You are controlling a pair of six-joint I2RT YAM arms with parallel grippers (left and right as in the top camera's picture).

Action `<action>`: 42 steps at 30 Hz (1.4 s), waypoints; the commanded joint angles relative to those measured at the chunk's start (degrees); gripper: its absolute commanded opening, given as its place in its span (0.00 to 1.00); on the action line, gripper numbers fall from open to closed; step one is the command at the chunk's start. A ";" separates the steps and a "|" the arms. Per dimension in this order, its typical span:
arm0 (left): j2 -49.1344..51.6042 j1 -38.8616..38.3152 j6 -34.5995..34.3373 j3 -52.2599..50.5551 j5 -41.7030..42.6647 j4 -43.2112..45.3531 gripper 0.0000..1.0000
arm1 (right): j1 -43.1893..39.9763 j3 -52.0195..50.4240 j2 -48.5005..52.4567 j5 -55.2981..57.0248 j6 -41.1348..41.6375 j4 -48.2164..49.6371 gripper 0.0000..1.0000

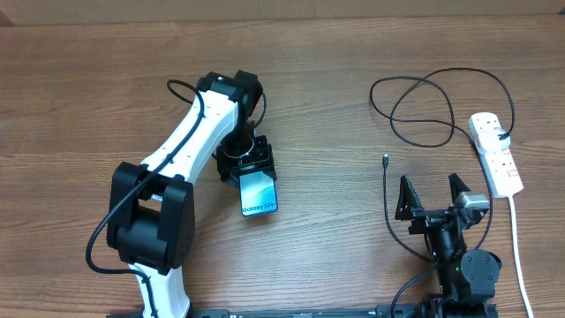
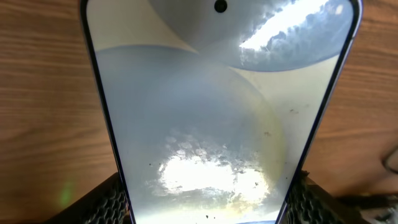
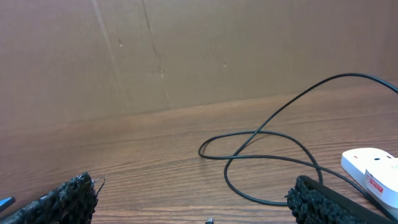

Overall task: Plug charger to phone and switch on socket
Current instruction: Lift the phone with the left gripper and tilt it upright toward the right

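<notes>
The phone (image 1: 259,194) is held above the table, screen up, showing "Galaxy S24+". My left gripper (image 1: 248,164) is shut on its far end; in the left wrist view the phone (image 2: 211,112) fills the frame between the two black finger pads. The black charger cable (image 1: 424,110) loops at the right, plugged into the white socket strip (image 1: 495,152); its connector tip (image 1: 386,161) lies free on the wood. My right gripper (image 1: 433,190) is open and empty, just near of the tip. The right wrist view shows the cable loop (image 3: 267,155), the tip (image 3: 210,220) and the socket corner (image 3: 373,174).
The socket's thick white cord (image 1: 519,247) runs down the right side toward the near edge. A brown cardboard wall (image 3: 186,50) stands behind the table in the right wrist view.
</notes>
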 commanded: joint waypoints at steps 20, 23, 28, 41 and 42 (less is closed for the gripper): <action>0.17 0.09 1.03 1.60 25.00 0.17 0.55 | 0.17 -0.61 -0.68 0.55 0.35 0.28 1.00; 0.17 0.09 1.01 1.60 26.84 0.28 0.54 | 0.17 -0.61 -0.68 0.55 0.37 0.28 1.00; 0.17 0.09 0.61 1.60 28.33 0.15 0.54 | 0.17 -0.61 -0.68 0.55 0.37 0.28 1.00; 0.17 0.09 0.37 1.60 37.97 0.11 0.50 | 0.17 -0.61 -0.68 0.55 0.37 0.28 1.00; 0.17 0.09 0.39 1.60 38.82 0.11 0.51 | 0.17 -0.61 -0.68 0.55 0.37 0.28 1.00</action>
